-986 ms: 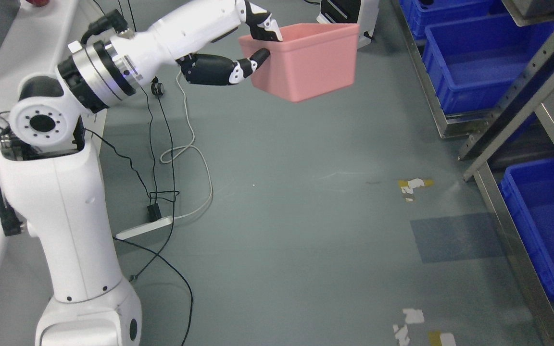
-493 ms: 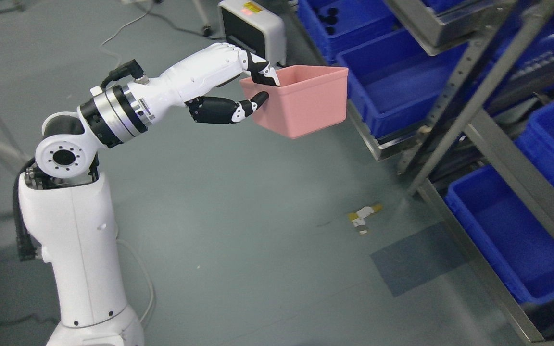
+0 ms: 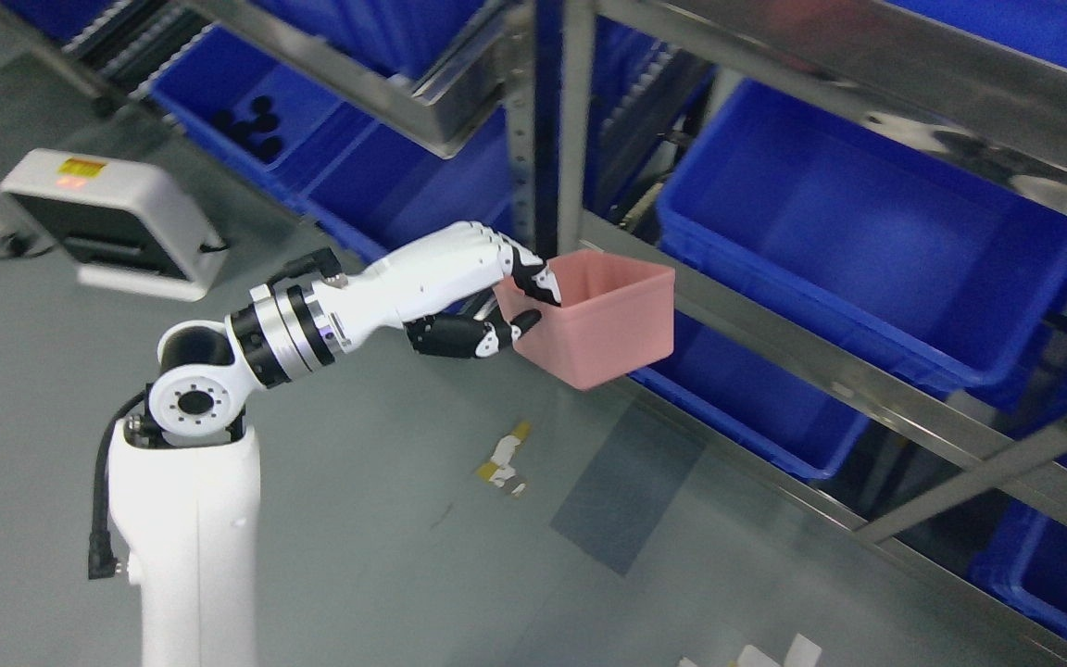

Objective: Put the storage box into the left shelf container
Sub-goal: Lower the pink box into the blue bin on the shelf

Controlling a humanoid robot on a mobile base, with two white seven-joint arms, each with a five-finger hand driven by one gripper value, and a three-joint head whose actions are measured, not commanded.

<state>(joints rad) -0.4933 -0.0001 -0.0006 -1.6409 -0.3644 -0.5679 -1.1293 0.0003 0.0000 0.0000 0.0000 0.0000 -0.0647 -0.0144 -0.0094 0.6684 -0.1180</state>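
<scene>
My left hand (image 3: pixel 526 298) is shut on the near rim of a pink storage box (image 3: pixel 600 320), with the fingers over the rim and the thumb under it. The box is held upright in the air, above the floor, just in front of the metal shelf rail (image 3: pixel 774 343). A large blue container (image 3: pixel 853 232) sits on the middle shelf, up and to the right of the box. Another blue container (image 3: pixel 404 190) sits on the shelf section to the left of the upright post (image 3: pixel 575 130). The right arm is out of view.
More blue containers sit on the lower level (image 3: pixel 756 417) and at the bottom right (image 3: pixel 1052 565). A white device (image 3: pixel 112 222) stands on the floor at the left. Tape scraps (image 3: pixel 501 463) lie on the grey floor.
The whole view has swung toward the shelf, so the camera has moved. The left hand still holds the pink box, which is now right at the shelf's front rail.
</scene>
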